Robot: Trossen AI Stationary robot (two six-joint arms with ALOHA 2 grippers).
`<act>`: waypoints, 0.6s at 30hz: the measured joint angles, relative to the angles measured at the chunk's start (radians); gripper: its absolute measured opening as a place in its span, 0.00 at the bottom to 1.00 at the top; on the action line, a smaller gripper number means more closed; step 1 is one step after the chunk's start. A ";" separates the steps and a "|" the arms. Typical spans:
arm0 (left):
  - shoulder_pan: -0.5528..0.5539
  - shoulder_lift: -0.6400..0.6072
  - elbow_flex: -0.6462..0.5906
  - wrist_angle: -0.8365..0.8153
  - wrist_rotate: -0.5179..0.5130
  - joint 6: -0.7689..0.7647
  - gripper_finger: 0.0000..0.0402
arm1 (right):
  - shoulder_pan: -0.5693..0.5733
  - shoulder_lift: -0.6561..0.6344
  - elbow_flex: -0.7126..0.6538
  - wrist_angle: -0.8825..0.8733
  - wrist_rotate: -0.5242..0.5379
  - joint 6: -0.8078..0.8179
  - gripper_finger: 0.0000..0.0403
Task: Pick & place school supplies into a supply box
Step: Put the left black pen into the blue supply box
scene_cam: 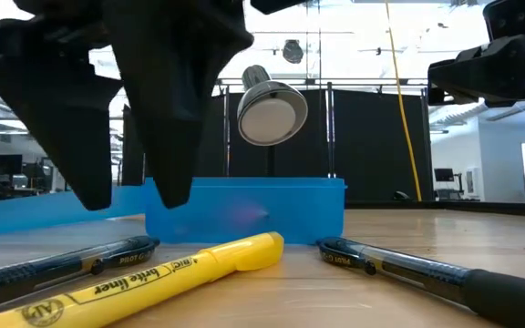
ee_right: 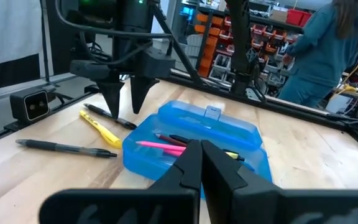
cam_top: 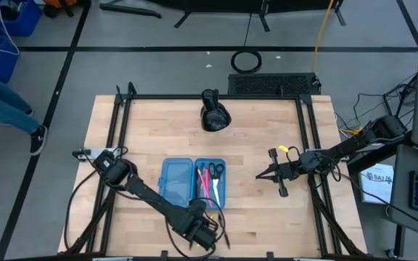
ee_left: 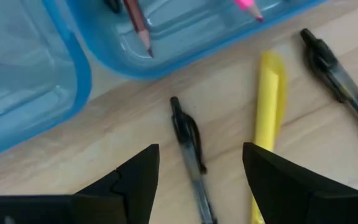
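Two pincers: left pincer [ee_left: 197, 180] spread wide over black pen [ee_left: 188, 146] on table [cam_top: 267, 225], beside yellow highlighter [ee_left: 269, 99]. Right pincer [ee_right: 202, 158] closed, empty, well apart from supply box [cam_top: 176, 177].

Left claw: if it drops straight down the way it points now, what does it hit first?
Most likely the thin black pen lying on the wooden table, between the open left claw's fingers. The yellow highlighter lies just beside it; depth is hard to judge.
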 joint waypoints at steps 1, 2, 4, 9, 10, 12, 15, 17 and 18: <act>0.002 0.000 0.000 0.003 0.002 0.000 0.58 | 0.000 0.000 0.000 0.002 0.000 0.000 0.00; 0.003 0.000 0.000 0.004 0.002 0.000 0.58 | 0.000 0.000 0.000 0.002 0.000 -0.002 0.00; 0.005 0.000 0.000 0.003 0.001 0.000 0.58 | 0.000 0.000 0.000 0.003 0.000 -0.005 0.00; 0.007 0.000 0.000 0.003 0.016 -0.012 0.58 | 0.000 0.000 0.000 0.003 0.000 -0.011 0.00; 0.007 0.000 0.000 0.002 0.027 -0.019 0.58 | 0.000 0.000 0.000 0.004 0.000 -0.011 0.00; 0.007 0.000 0.000 0.002 0.029 -0.027 0.58 | 0.000 0.000 0.000 0.004 0.000 -0.007 0.00; 0.008 0.001 0.000 0.003 0.020 -0.028 0.58 | 0.000 0.000 0.000 0.004 0.000 -0.006 0.00; 0.013 0.009 0.000 0.005 0.020 -0.027 0.58 | 0.000 0.000 0.000 0.005 0.000 -0.006 0.00; 0.014 0.015 -0.002 0.003 0.023 -0.025 0.58 | 0.000 0.000 0.000 0.004 0.000 -0.005 0.00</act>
